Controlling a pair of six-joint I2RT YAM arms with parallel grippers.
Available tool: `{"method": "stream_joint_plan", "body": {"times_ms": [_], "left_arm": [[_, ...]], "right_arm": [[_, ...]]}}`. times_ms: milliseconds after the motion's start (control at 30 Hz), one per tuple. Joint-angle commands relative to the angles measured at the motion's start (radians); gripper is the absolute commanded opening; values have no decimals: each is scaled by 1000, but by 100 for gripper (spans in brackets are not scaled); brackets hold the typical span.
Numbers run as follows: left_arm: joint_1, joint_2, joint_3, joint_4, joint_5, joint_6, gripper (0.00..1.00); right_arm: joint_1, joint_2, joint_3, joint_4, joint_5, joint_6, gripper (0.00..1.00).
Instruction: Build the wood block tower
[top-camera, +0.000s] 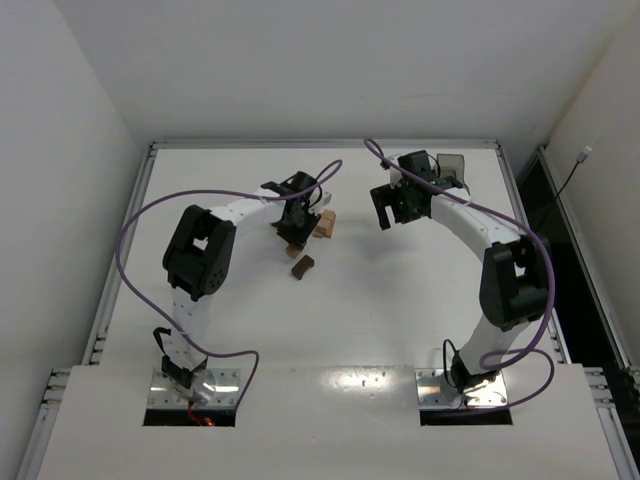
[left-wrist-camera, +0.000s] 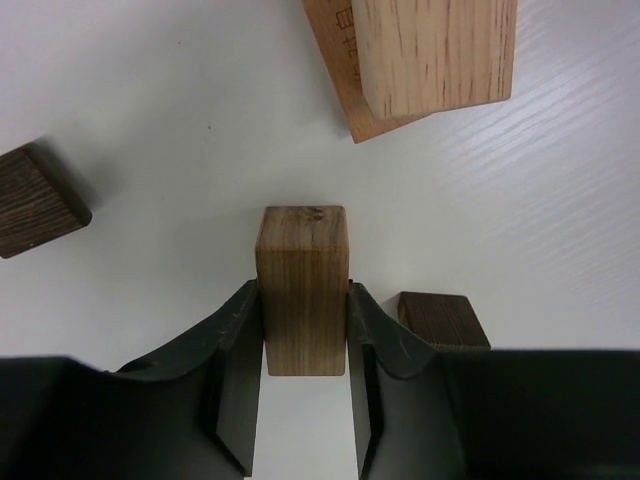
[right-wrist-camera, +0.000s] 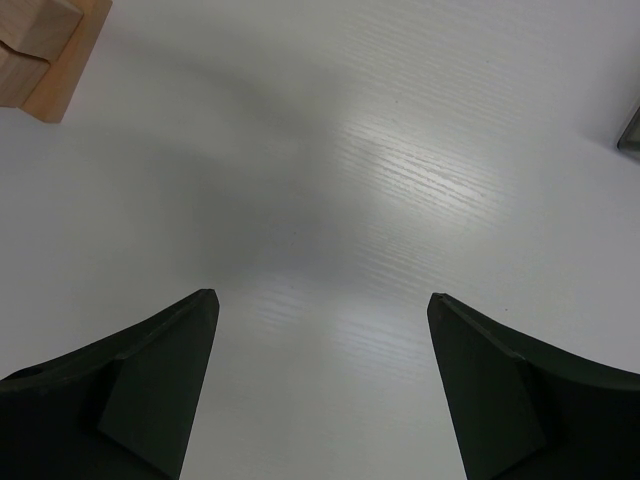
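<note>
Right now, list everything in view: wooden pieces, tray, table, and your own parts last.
upright mid-brown wooden block: one, brown, in the left gripper.
light tan wooden pieces: at least two, tan, stacked beyond it.
dark brown wooden blocks: two, dark brown, either side of it.
translucent grey plastic tray: one, grey, far right side.
white table: one, white, underneath.
left gripper: one, black, closed on that block.
right gripper: one, black, open over bare table.

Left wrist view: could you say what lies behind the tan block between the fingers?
Behind the tan block, bare table, then a pale block atop a reddish piece. A finger covers part of a dark block.
</note>
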Motion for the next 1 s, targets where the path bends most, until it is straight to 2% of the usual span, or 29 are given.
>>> {"method": "stream_joint_plan", "body": {"times_ms": [0,33,67,200,333,567,733,967], "left_arm": [[12,-46,40,-6,0,-2,23],[12,-35,41,-15,0,-2,9],[12,-35,41,-15,0,-11,1],[12,-46,62,-24,-12,-44,0],[12,-113,71,-14,-107,-143,0],[-35,-103,228,-86,-255,-322,0],[-35,-55,319,-86,-215,-359,0],[-54,29,454,-129,-146,-301,0]], "right_arm": [[6,-2,27,11,-13,-5,83],[6,-2,27,11,-13,-5,83],[6,-2,27,11,-13,-5,83],[6,-2,27,11,-13,-5,83],[6,-2,27,11,-13,-5,83],[6,-2,36,11,-13,-5,83],[6,-2,36,11,-3,-5,83],[6,-2,27,11,-3,-5,83]]}}
